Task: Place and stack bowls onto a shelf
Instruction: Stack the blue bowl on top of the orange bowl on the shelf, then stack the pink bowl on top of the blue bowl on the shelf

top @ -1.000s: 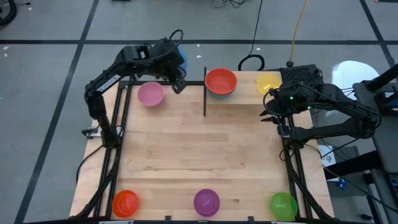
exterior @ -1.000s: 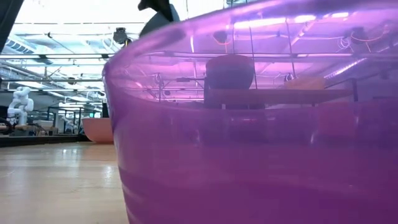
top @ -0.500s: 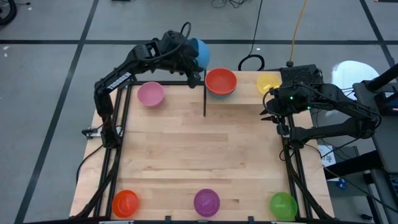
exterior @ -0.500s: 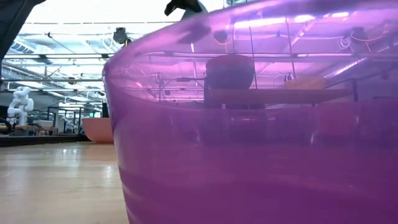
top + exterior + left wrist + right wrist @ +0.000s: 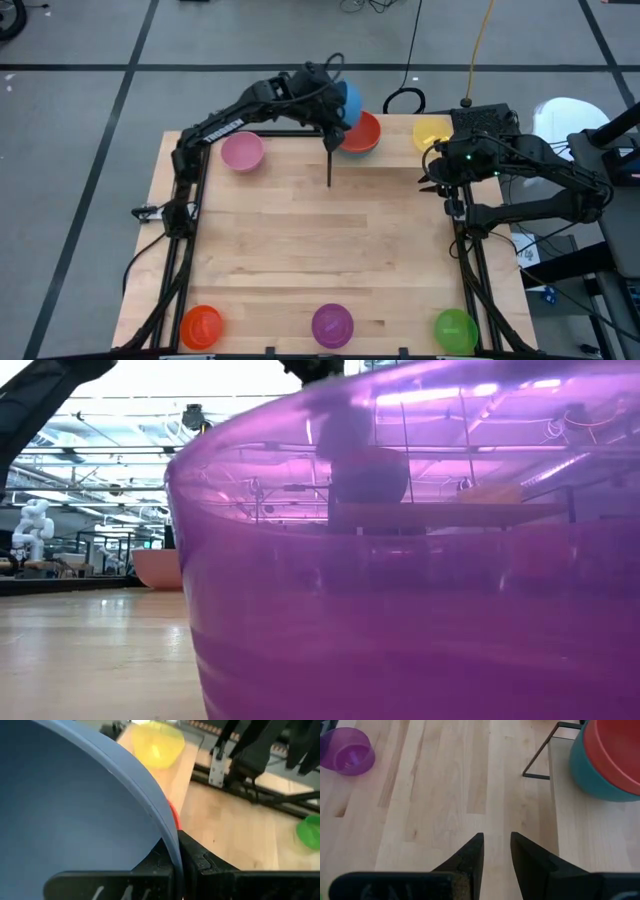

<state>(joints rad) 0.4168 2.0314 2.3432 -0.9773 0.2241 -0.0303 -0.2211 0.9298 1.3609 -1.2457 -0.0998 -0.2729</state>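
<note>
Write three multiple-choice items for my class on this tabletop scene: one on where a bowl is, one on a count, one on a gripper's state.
1. Where is the blue bowl?
A. On the tabletop's near edge
B. Held above the red bowl at the shelf
C. Beside the pink bowl

2. How many bowls sit along the tabletop's near edge?
A. One
B. Three
C. Five

3. What is the left gripper doing?
A. Shut on the blue bowl's rim
B. Open and empty
C. Holding the yellow bowl

Answers: 1 B, the high view shows it over the red bowl. 2 B, the orange bowl, purple bowl and green bowl. 3 A, the left wrist view shows the fingers pinching the rim.
</note>
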